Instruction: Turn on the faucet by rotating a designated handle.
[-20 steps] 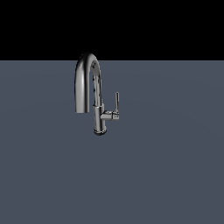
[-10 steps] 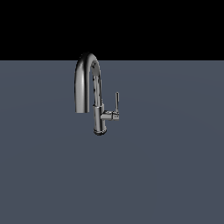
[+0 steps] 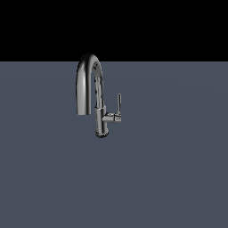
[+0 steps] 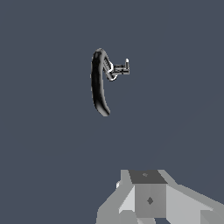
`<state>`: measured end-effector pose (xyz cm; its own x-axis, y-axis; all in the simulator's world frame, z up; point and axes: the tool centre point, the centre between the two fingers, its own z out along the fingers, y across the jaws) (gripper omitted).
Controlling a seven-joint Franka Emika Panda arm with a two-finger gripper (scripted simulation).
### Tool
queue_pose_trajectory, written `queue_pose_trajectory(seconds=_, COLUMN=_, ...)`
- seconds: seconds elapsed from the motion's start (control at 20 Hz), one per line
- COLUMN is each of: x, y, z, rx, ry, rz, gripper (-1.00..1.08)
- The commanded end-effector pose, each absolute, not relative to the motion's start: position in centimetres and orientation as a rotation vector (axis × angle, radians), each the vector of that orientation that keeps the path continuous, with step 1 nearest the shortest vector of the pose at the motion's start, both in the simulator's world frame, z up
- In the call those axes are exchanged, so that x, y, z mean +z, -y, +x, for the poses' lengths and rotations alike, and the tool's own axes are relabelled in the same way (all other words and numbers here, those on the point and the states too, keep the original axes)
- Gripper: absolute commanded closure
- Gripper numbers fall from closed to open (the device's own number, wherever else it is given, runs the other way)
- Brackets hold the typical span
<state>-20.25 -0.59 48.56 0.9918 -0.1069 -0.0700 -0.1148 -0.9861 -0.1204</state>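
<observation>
faucet (image 3: 91, 95), handle (image 3: 119, 103) upright, end effector (image 4: 148, 199) well apart

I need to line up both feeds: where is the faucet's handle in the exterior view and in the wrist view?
Exterior view: the handle stands upright on a short stub on the exterior view's right of the faucet body, below the arch.
Wrist view: the handle pokes out beside the dark arched spout, well away from the gripper at the picture's edge.
Shared landmark: the arched spout.
</observation>
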Motion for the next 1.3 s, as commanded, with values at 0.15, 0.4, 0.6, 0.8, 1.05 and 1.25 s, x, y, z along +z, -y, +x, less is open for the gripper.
queue_pose_trajectory(seconds=0.15, x=47.3, y=0.8, z=-17.3, rx=0.210, ry=-0.293, rz=-2.911, gripper=1.08)
queue_pose_trajectory(seconds=0.4, x=45.9, y=1.1, z=-14.5, rx=0.314, ry=-0.407, rz=-2.804, gripper=1.08)
queue_pose_trajectory(seconds=0.6, x=44.6, y=1.5, z=-12.3, rx=0.396, ry=-0.496, rz=-2.709, gripper=1.08)
queue_pose_trajectory(seconds=0.8, x=43.1, y=1.9, z=-10.2, rx=0.476, ry=-0.582, rz=-2.607, gripper=1.08)
queue_pose_trajectory(seconds=1.05, x=40.8, y=2.5, z=-7.6, rx=0.573, ry=-0.687, rz=-2.468, gripper=1.08)
queue_pose_trajectory(seconds=1.25, x=38.8, y=2.9, z=-5.7, rx=0.648, ry=-0.767, rz=-2.346, gripper=1.08)
